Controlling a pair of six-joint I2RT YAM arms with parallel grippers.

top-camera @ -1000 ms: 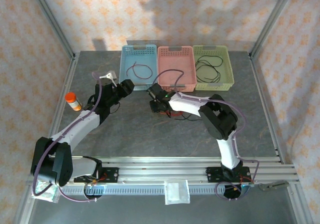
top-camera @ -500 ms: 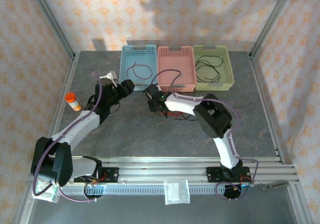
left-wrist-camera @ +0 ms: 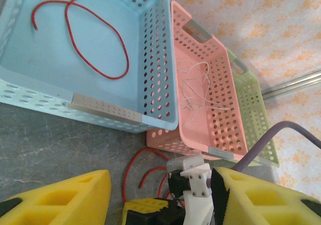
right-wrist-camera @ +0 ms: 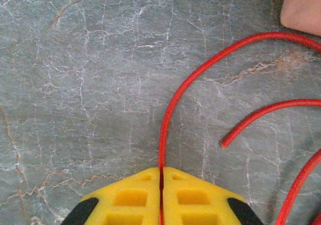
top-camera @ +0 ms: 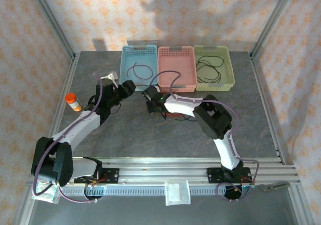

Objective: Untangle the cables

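Two pincers noted: right pincer [right-wrist-camera: 161, 192] clamped on red cable [right-wrist-camera: 173, 104], which curves ahead and rightward over the table [right-wrist-camera: 75, 84]; left pincer [left-wrist-camera: 160, 197] open, empty.

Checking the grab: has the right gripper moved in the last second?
Yes: the right gripper, shut on a red cable, slid left past the pink basket's corner.

The left arm reaches toward the far side, and the left gripper [top-camera: 128, 86] has its fingers apart. The right arm bends to the left, and the right gripper [right-wrist-camera: 161, 172] is pinched tight on a red cable [right-wrist-camera: 163, 130].
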